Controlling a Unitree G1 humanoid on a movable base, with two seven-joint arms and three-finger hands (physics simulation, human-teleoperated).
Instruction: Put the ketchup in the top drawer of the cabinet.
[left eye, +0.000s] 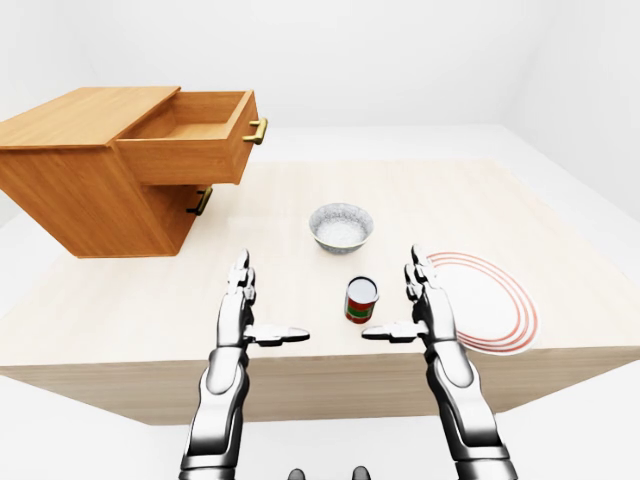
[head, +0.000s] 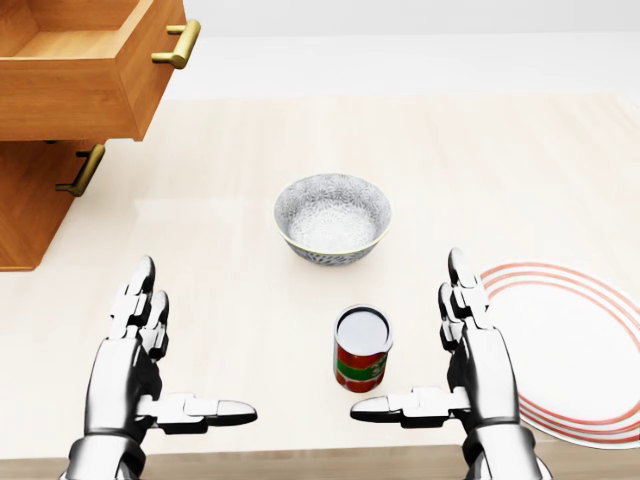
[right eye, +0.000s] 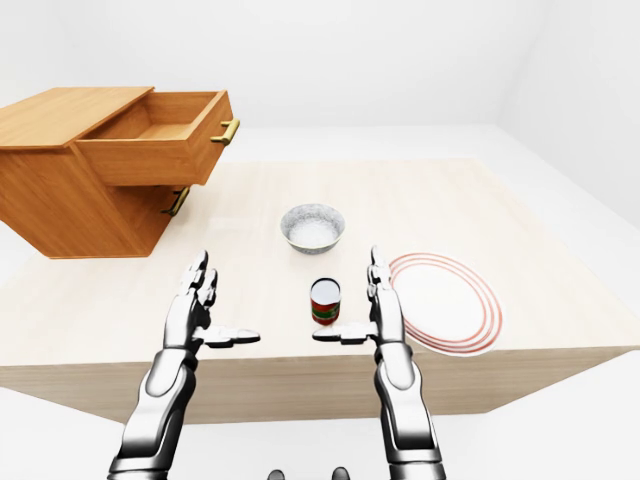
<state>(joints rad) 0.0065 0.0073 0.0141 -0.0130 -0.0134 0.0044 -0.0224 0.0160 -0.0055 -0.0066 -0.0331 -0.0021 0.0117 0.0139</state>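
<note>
On the table (head: 500, 160): one can (head: 361, 348), one bowl (head: 332, 217), one plate (head: 575, 350).

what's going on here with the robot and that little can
The robot holds both hands open above the table, touching nothing. The small red can stands upright between them, nearer the right hand than the left hand. A bowl sits beyond the can and a plate to its right. The cabinet's top drawer is already pulled open and looks empty.
</note>
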